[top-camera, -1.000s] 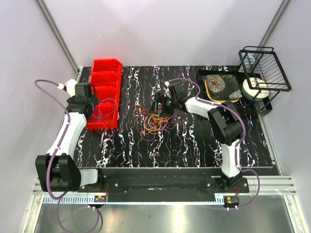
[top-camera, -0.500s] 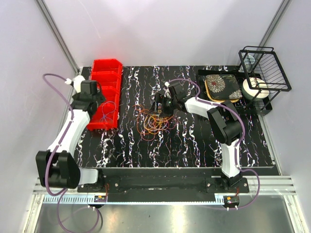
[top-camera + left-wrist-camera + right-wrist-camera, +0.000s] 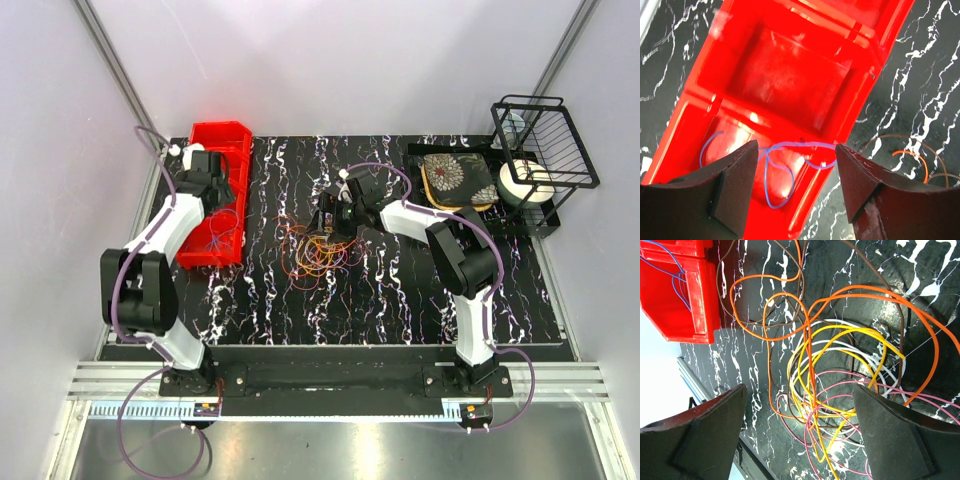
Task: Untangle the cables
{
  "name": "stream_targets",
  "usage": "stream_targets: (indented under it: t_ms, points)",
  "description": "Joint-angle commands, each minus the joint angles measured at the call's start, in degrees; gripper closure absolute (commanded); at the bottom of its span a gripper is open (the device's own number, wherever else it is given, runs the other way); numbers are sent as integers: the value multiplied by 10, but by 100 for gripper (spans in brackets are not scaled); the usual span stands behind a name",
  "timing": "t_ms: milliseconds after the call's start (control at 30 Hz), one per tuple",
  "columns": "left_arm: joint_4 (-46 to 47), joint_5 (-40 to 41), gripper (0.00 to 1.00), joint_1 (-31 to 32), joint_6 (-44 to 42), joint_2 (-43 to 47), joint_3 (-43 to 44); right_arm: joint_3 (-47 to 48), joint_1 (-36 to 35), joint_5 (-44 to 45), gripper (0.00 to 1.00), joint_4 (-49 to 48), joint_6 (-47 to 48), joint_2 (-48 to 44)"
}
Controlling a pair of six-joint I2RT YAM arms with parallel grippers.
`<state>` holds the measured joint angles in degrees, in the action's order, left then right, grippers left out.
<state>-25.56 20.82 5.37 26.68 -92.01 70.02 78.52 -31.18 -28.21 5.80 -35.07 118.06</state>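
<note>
The tangle of cables (image 3: 318,250) lies on the black marbled tabletop (image 3: 400,300), about midway across and a little toward the back. A bare strip of tabletop separates its left fringe from the red bin (image 3: 232,150), which sits along the left edge. A broad bare band runs between the tangle and the near edge. The back right corner is crowded: a patterned pad (image 3: 457,178), a white roll (image 3: 525,183) and a black wire rack (image 3: 548,140) stand close together, well apart from the tangle. The left arm (image 3: 165,235) reaches along the left edge with the left jaws over the bin. The right arm (image 3: 440,235) bends leftward, bringing the right jaws to the tangle's back edge.

The top view does not show how either set of jaws stands. In the left wrist view the left jaws are spread wide with nothing between them, above the bin (image 3: 785,80). There a blue cable (image 3: 771,172) lies looped in the end compartment, 1 strand running along the divider. Past the bin's rim, orange and brown loops rest on the tabletop (image 3: 920,100).

In the right wrist view the right jaws are spread too, hanging over the tangle (image 3: 840,375) without pinching it. Orange, yellow, white, pink and brown strands cross there, colours the top view blurs. The bin's corner (image 3: 690,300) shows at upper left with blue strands inside.
</note>
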Motion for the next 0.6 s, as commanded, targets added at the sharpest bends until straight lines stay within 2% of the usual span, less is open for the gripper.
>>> stream_targets:
  t_ms: [0,100,267,333,567]
  points:
    - [17,7,33,1,-35,-29,51,13,2,-14,7,-16,-4,5]
    - [14,-13,34,2,-34,-46,58,14,2,-14,7,-15,-4,9]
    - [29,-23,42,3,-45,-54,47,17,2,-17,7,-14,-6,16]
    - [46,-47,42,3,-69,-49,37,18,2,-17,7,-14,-6,17]
    - [78,-51,41,6,-89,-35,-10,21,2,-19,7,-15,-8,22]
